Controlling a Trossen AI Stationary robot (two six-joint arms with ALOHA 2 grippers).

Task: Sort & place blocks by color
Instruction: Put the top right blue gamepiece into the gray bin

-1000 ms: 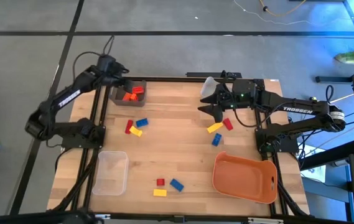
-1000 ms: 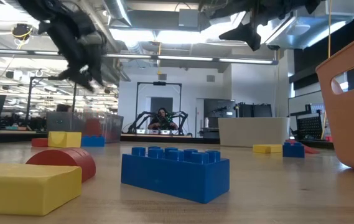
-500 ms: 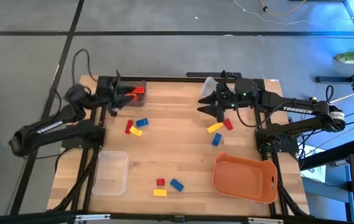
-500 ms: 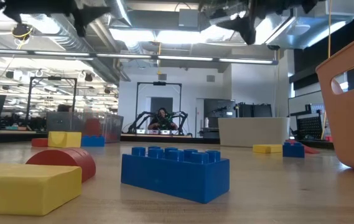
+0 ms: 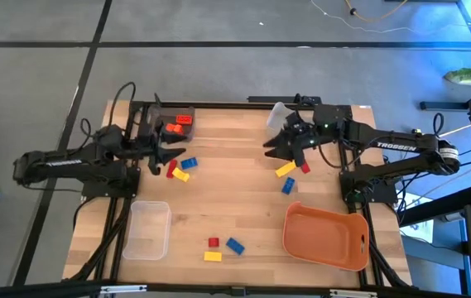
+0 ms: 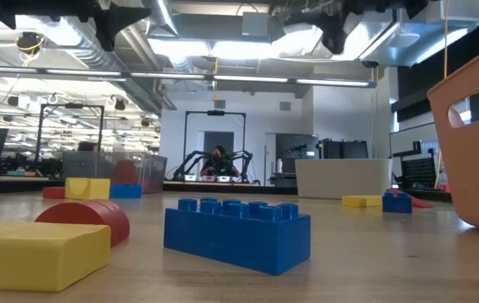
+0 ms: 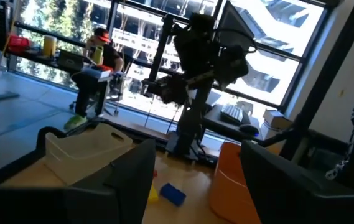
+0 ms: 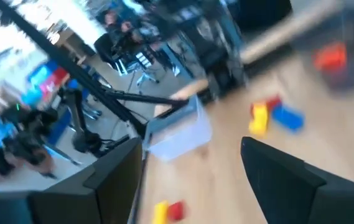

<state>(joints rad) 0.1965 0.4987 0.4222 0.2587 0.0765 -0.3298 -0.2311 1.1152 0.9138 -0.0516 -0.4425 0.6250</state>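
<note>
Small studded blocks lie in groups on the wooden table. A red block (image 5: 171, 169), a yellow one (image 5: 181, 175) and a blue one (image 5: 189, 163) sit just near-side of my left gripper (image 5: 169, 155), which hovers open. A yellow block (image 5: 285, 170), a red one (image 5: 304, 166) and a blue one (image 5: 288, 185) lie below my open right gripper (image 5: 278, 146). Red (image 5: 213, 242), blue (image 5: 235, 246) and yellow (image 5: 212, 257) blocks rest near the near edge. Red and orange blocks lie in the grey bin (image 5: 173, 126). Both wrist views show wide-spread fingers around my left gripper (image 7: 195, 155) and my right gripper (image 8: 192, 149).
A clear bin (image 5: 150, 229) stands at the near left and the orange tray (image 5: 326, 238) at the near right. Another clear container (image 5: 278, 116) sits at the far edge by the right arm. Bare wood lies in the table's middle (image 5: 235, 199).
My left gripper has left the space over the grey bin and swung toward the near edge, and it now hovers by the red, yellow and blue blocks, with its arm stretched high from the left. My right gripper has risen slightly. No block has moved.
</note>
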